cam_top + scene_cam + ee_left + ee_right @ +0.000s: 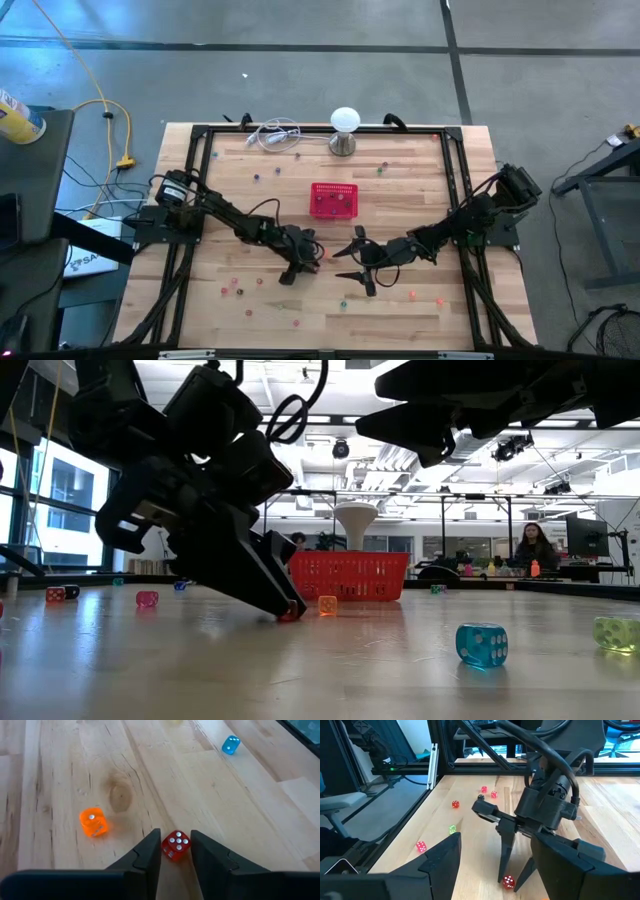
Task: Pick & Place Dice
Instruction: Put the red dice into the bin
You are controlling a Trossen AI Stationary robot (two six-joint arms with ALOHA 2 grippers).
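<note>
Small dice in mixed colours lie scattered on the wooden table (pixel 400 190). A red die (pixel 176 845) sits on the table between the fingertips of my left gripper (pixel 293 272), which slants down onto it near the table's middle front. An orange die (pixel 93 822) lies close beside it and a blue die (pixel 230 744) farther off. My right gripper (pixel 358 262) hangs open above the table just right of the left one, with nothing between its fingers. The red mesh basket (pixel 333 200) stands behind both grippers. My left gripper has the red die's two opposite side faces (pixel 165 849) between its two fingertips (pixel 153 851), only at their free ends. The fingers slant down from the table's left. The die rests on the table with its five-spot face up.
A white ball-shaped lamp (pixel 344 125) and a white cable (pixel 275 135) sit at the far edge. A black frame (pixel 205 160) borders the table. More dice lie near the front left (pixel 237 290) and front right (pixel 412 296). A person (pixel 535 545) sits in the room beyond.
</note>
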